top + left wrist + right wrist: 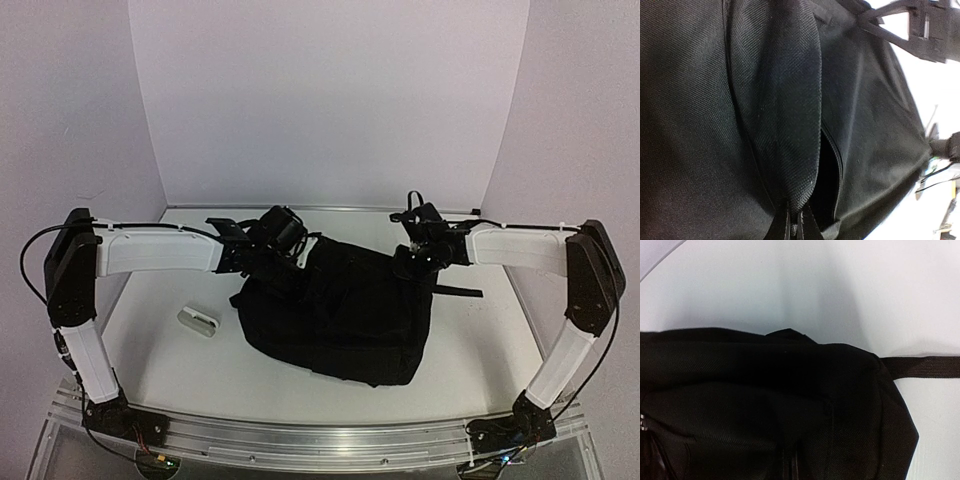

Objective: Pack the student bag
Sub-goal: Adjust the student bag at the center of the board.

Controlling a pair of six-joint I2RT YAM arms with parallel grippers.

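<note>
Black bag (340, 310) lies mid counter (180, 372), long axis left to right, open zip (834, 165) on its far side; left gripper (795, 226) jaws clamp a fabric fold there, right gripper (408, 262) jaws are shut near its far-right corner.

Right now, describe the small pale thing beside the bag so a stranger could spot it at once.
Find the big black bag in the middle of the white table. Left of it in the top view, apart from it, lies a small oblong object. It is pale and tiny, the bag dark and bulky.
</note>
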